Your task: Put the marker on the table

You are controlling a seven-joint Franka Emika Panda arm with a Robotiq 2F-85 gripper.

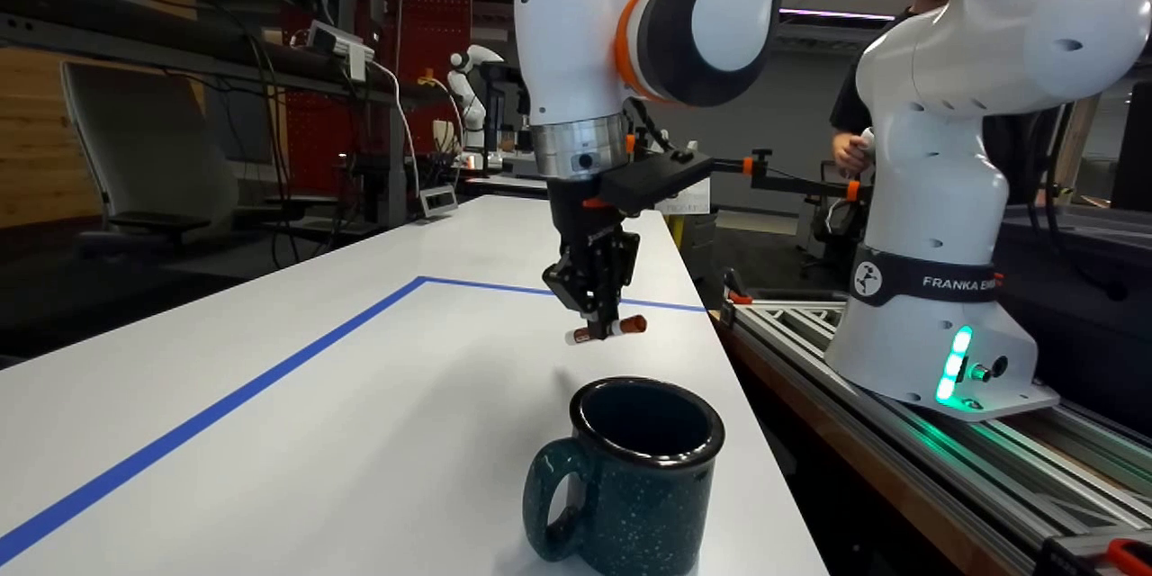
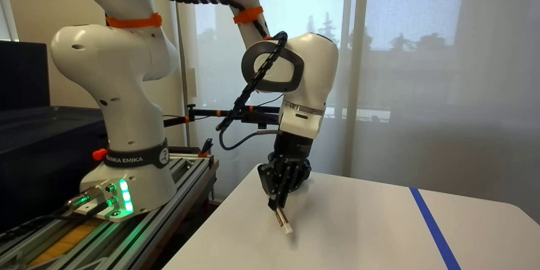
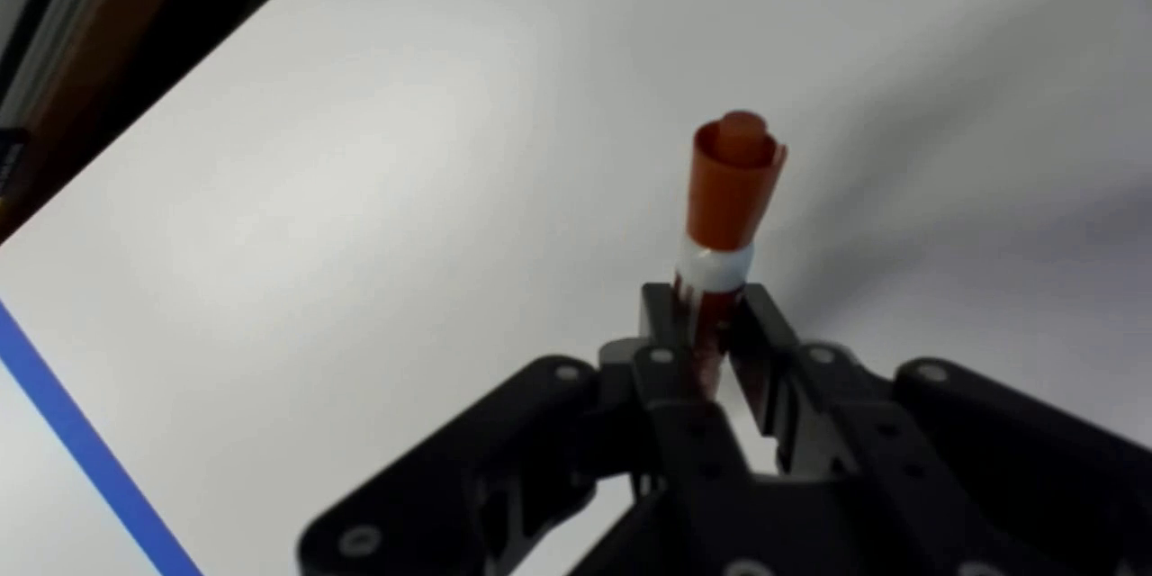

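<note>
– What was in the grip?
– A firm hold! The Robotiq gripper (image 3: 710, 310) was clamped around the barrel of the orange-ended marker (image 3: 718, 265), just right of centre in the wrist view, orange end pointing up the frame!
– Where was the marker?
– Over the white table (image 1: 360, 450) in both exterior views, slanted, its white end (image 2: 287, 228) tipped toward the bottom of the frame in an exterior view!
– Further out?
– Blue tape (image 1: 306, 355) ran to the lower left in an exterior view, where a speckled dark-teal mug (image 1: 652, 513) stood upright at the bottom, handle to the left, and on the right the Franka base (image 1: 904, 351) showed a green light strip (image 1: 954, 364)!
</note>
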